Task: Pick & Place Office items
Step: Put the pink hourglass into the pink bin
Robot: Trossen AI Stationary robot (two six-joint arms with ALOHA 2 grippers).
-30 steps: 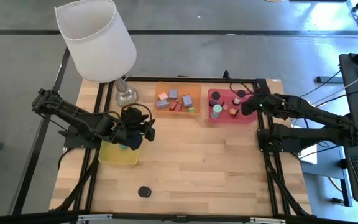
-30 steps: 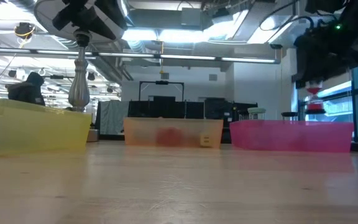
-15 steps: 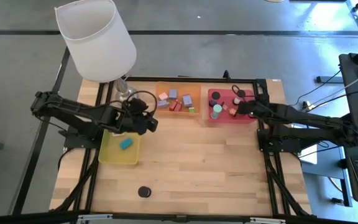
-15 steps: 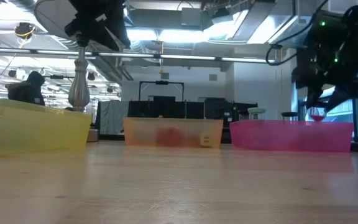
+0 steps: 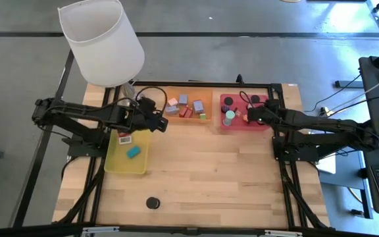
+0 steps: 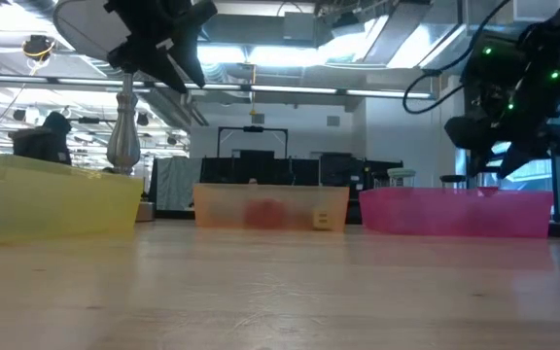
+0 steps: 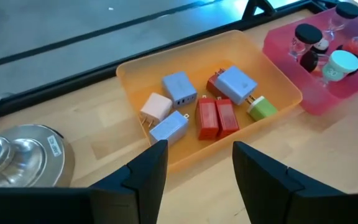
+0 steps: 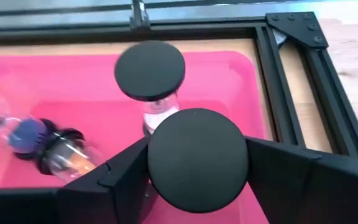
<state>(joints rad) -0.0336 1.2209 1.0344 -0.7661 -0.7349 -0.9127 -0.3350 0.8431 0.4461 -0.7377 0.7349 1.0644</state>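
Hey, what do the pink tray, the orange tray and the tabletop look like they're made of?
Pink tray: likely translucent plastic; in the low view light glows through its wall. Orange tray: likely matte plastic, evenly coloured, with rounded moulded corners; its wall is see-through in the low view. Tabletop: wood, apparently butcher block, with visible planks and grain and a smooth, low-sheen finish.

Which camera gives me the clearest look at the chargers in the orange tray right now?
The left wrist view: the chargers fill its middle, each block distinct inside the orange tray. The high view shows them small from above. The low view gives only a red blur and a small yellowish block through the tray wall. The right wrist view misses them.
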